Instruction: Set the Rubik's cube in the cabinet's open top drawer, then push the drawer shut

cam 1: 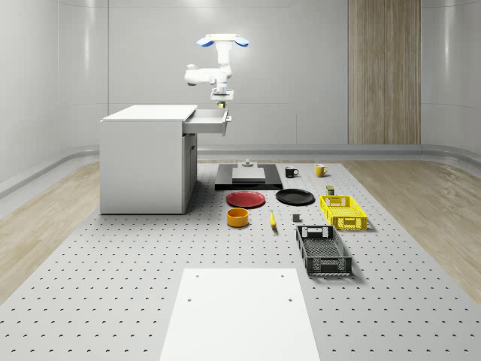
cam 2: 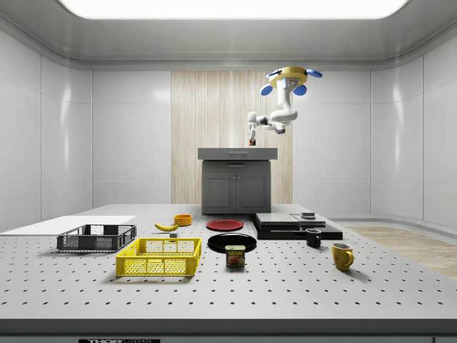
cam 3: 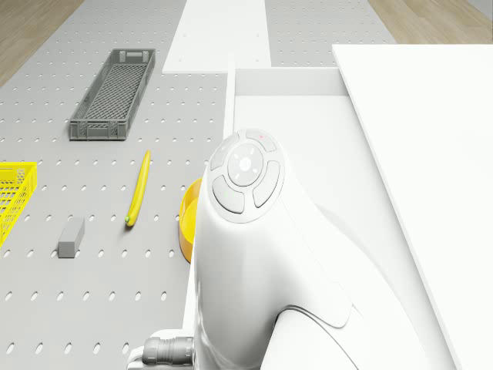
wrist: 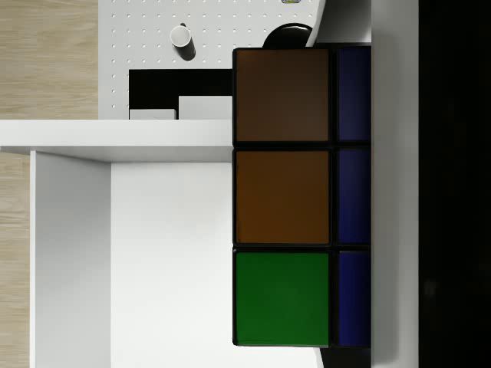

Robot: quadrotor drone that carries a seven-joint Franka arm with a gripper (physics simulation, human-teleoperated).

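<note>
I am holding the Rubik's cube (wrist: 282, 195) in my gripper (cam 1: 220, 103), hanging just above the cabinet's (cam 1: 143, 162) open top drawer (cam 1: 205, 123); my drone (cam 1: 222, 40) is hovering above that. The cube is looking light, rigid and smooth-faced, so I am pinching flat opposite sides. The drawer floor is showing bare white. The grey crate (cam 1: 323, 250) and yellow crate (cam 1: 343, 212) are sitting empty.
</note>
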